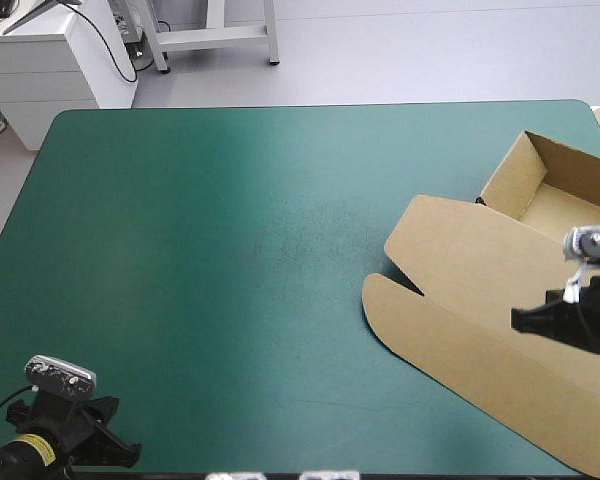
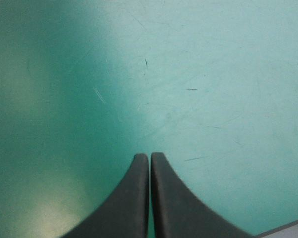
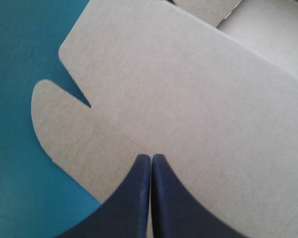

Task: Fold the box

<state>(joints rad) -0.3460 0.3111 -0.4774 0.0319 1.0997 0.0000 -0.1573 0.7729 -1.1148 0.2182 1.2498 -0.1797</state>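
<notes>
On my left, the left gripper (image 2: pixel 150 157) sits at the near left corner of the table, its black fingers clenched tip to tip into one arch with nothing between them. Under it I see only the teal-green cover (image 1: pixel 210 230), lightly scratched, with a sliver of the table's edge just beside the gripper. Moving right, the brown box (image 1: pixel 480 280) lies along the right side of the table, running from near the far right corner down to the near right edge. Its far part is an open tray (image 1: pixel 560 200) with walls raised. The lid (image 1: pixel 450 240) is spread flat on the cover, and beside it a long flap (image 1: pixel 400 320) ends in a rounded tab toward the table's middle, a notch between the two. The right gripper (image 3: pixel 151 157) is over the board near the fold between lid and flap, fingers pressed together into a point and grasping nothing I can see. Its tips do not touch the board.
</notes>
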